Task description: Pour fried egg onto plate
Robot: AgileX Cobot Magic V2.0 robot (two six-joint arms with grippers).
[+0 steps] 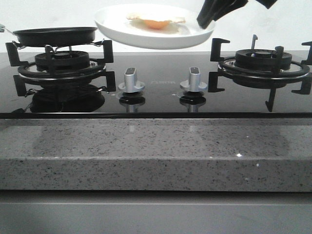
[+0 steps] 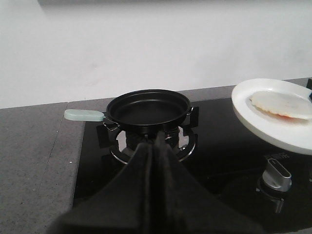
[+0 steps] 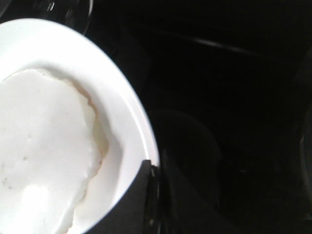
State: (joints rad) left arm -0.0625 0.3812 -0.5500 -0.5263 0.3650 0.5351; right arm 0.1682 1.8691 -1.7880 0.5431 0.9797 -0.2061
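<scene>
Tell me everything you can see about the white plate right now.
The plate is round, shallow, glossy white, with a raised rim. It is held in the air behind the stove knobs, between the two burners, tilted slightly. The right claw grips its rim on the right side. The fried egg lies on it, orange yolk showing in the front view. Nothing else touches it; the black frying pan sits apart on the left burner.

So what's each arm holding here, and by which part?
The right gripper holds the plate by its rim, the fried egg lying on it. The left gripper is shut and holds nothing.
</scene>
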